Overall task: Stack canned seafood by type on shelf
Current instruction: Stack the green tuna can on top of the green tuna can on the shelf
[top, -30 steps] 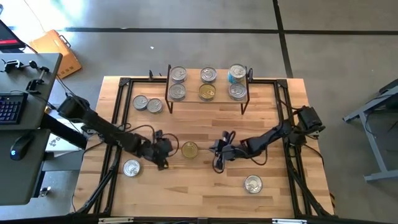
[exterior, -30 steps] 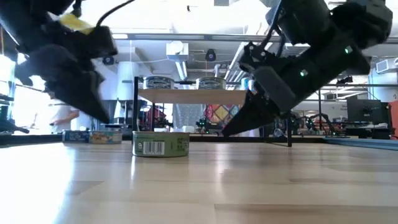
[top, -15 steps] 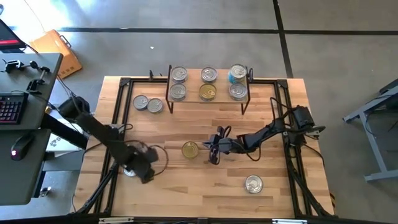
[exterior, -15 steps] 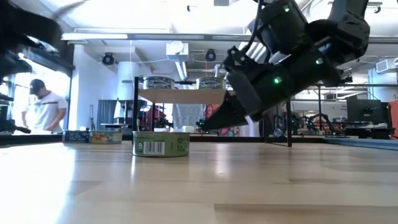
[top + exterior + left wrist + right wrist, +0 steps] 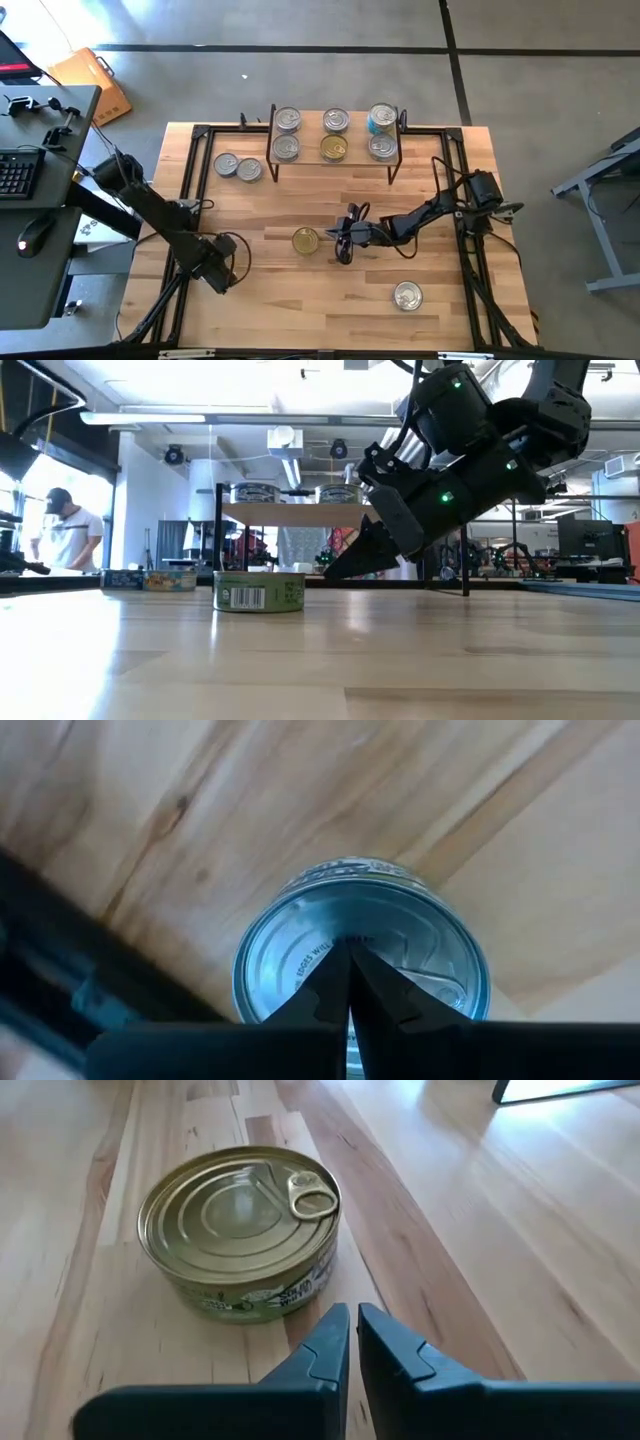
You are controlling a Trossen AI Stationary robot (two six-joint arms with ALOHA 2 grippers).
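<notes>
A gold-lidded tin (image 5: 305, 240) with a green side label (image 5: 258, 592) sits flat on the table's middle. My right gripper (image 5: 352, 1312) is shut and slants down, a short way to the tin's right and apart from it. My left gripper (image 5: 350, 945) is shut and points straight down over a silver-lidded tin (image 5: 360, 935) near the table's left edge. In the high view the left arm (image 5: 213, 268) hides that tin. The shelf (image 5: 310, 135) at the far edge carries several tins, one with a blue side label. My left gripper's shut fingertips (image 5: 340, 970) stand over the middle of the silver tin's lid (image 5: 300, 935), coming from above. I cannot tell whether they touch the lid. The tin lies flat on the table.
Two silver tins (image 5: 237, 168) lie left of the shelf. One more silver tin (image 5: 406, 295) lies near the right front corner. A black metal frame (image 5: 190, 180) runs along the table's sides. A person (image 5: 65, 535) stands in the room beyond.
My left gripper has swung from beside the gold tin toward the table's left and near edge. It has tipped to point straight down over the silver tin. My right gripper has slid a little toward the gold tin. Both have stayed shut.
</notes>
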